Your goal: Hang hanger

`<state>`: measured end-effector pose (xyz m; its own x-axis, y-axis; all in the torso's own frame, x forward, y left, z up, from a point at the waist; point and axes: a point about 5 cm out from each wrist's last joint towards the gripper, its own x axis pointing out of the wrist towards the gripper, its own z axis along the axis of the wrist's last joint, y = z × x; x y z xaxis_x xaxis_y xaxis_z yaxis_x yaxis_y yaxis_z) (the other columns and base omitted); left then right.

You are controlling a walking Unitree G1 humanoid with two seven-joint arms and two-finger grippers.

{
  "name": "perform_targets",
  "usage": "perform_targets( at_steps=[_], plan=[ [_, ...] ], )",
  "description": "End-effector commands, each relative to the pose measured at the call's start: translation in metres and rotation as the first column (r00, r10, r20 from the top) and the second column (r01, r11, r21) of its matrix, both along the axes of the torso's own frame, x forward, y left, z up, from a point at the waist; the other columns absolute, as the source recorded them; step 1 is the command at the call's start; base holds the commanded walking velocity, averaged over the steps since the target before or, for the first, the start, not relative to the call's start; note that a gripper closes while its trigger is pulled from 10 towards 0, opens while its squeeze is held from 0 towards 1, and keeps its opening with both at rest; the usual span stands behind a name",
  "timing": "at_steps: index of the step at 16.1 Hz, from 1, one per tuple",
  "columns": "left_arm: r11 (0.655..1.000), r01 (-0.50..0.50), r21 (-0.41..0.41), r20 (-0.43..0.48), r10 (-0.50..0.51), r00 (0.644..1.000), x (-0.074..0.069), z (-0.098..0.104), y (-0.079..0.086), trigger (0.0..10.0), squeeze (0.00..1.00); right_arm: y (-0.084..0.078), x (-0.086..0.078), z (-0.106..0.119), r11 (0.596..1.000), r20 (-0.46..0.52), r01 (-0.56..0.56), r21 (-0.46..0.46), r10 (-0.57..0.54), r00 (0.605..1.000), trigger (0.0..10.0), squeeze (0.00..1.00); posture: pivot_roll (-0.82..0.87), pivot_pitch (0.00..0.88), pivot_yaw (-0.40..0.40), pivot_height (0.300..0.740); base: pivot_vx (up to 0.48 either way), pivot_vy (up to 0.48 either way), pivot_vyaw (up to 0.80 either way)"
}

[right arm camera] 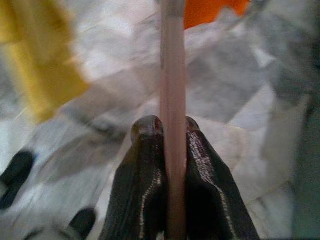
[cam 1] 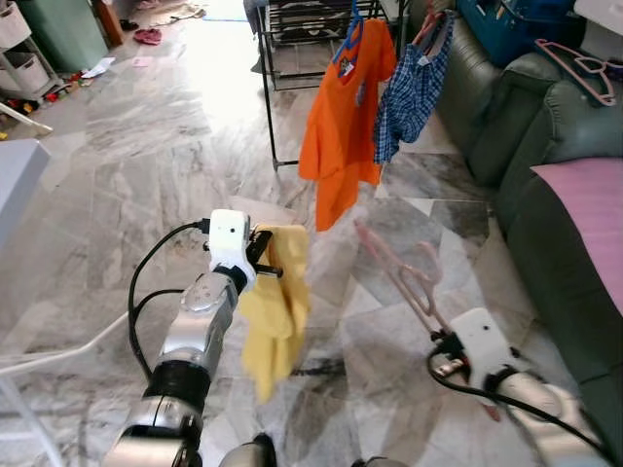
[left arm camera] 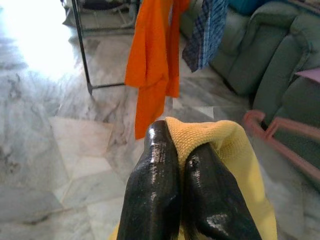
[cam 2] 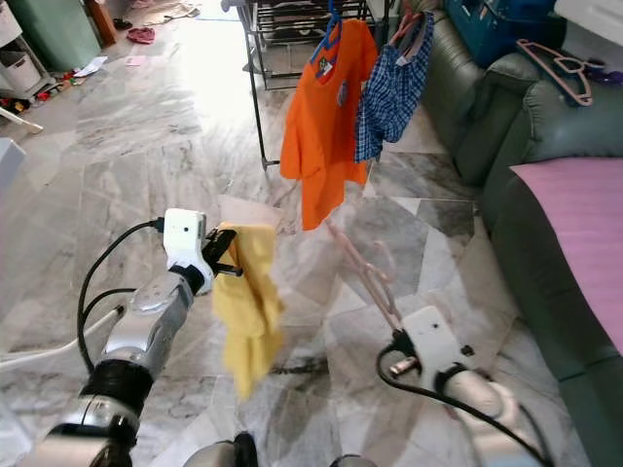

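Sofa [cam 1: 545,165], green: beyond and to the right of the right claw; a spare pink hanger [cam 1: 582,66] lies on its arm.

Drying rack [cam 1: 282,88], dark metal: well ahead of both claws, across open marble floor [cam 1: 127,195]. An orange shirt [cam 1: 341,126] and a blue checked garment [cam 1: 414,88] hang from it, side by side.

Yellow garment [cam 1: 277,311]: hangs limp below the left gripper [cam 1: 265,255], whose two black fingers [left arm camera: 165,200] are pressed together on a fold of its top edge.

Pink hanger for the task [cam 1: 404,277]: held by the right gripper [right arm camera: 172,150], fingers clamped either side of a straight bar. Its long axis runs from the claw up and forward, tilted toward the left claw, tip pointing roughly at the orange shirt. The garment hangs just left of that tip, apart from it.

Judgement: the right arm carries the hanger, so it is the nearer one; the hanger appears bare. Rack lies ahead along the hanger's own line, well out of reach as yet.
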<state>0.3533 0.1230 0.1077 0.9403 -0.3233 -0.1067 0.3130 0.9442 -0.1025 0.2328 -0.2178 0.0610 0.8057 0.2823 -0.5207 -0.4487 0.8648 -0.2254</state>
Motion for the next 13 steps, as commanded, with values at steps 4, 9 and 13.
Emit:
perform_targets(
  at_steps=[4,9,13],
  plan=[
    [0.997,0.074,-0.01,0.103,-0.073,0.992,0.01,0.022,-0.005,10.0,0.0,0.008,-0.014,0.006,0.985,-0.079,-0.126,0.117,0.135,0.988,10.0,0.0,-0.12,0.182,0.087,0.74,0.0,0.0,0.0],
    [0.975,0.219,-0.025,0.176,-0.211,0.961,0.006,0.033,-0.017,10.0,0.0,0.023,-0.021,0.003,0.962,-0.121,-0.209,0.178,0.232,0.965,10.0,0.0,-0.11,0.183,0.09,0.74,0.0,0.0,0.0],
    [0.939,0.34,-0.038,0.243,-0.322,0.915,0.001,0.044,-0.022,10.0,0.0,0.023,-0.016,0.004,0.961,-0.122,-0.215,0.173,0.238,0.964,10.0,0.0,-0.1,0.181,0.086,0.74,0.0,0.0,0.0]
  ],
)
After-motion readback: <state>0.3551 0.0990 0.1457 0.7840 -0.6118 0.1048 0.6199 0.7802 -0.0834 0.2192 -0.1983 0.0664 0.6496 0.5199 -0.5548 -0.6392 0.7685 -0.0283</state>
